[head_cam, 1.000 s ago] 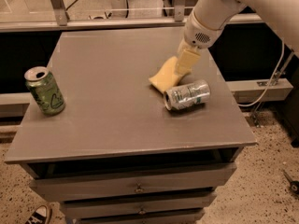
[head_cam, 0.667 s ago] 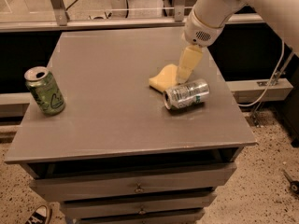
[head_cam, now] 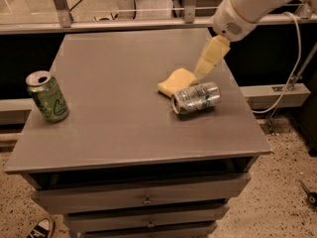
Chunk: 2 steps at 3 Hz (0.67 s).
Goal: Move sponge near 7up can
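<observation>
The pale-yellow sponge lies flat on the grey table, right of the middle. Its front right edge touches or nearly touches the silver 7up can, which lies on its side with its top facing left. My gripper hangs from the white arm at the upper right. Its pale fingertips sit just above the sponge's right edge, open and holding nothing.
An all-green can stands upright near the table's left edge. The table has drawers below its front edge. A cable and a wall rail run behind the arm at the right. A shoe shows on the floor at the bottom left.
The sponge was held tilted up in the gripper; it has come down flat beside the silver can. The gripper has let go and lifted a little to the right.
</observation>
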### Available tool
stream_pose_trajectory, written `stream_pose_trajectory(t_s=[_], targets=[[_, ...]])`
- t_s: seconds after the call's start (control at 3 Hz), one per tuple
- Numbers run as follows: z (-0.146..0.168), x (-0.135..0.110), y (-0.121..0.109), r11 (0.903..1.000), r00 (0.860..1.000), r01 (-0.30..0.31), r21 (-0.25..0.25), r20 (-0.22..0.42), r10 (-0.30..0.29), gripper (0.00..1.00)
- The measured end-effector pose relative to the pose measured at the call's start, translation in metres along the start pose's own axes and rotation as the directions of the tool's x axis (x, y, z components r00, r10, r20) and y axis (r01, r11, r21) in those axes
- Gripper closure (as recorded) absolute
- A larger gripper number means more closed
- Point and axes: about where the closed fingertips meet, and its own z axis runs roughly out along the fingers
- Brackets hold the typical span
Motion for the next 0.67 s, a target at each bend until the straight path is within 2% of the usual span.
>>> stream_pose_trajectory(t_s=[0.33, 0.67], targets=[[-0.061, 0.018, -0.023, 0.9826, 0.949, -0.15, 0.11, 0.295, 0.112, 0.0], [-0.102, 0.048, -0.031, 0.9558, 0.882, -0.227, 0.186, 0.456, 0.121, 0.0]])
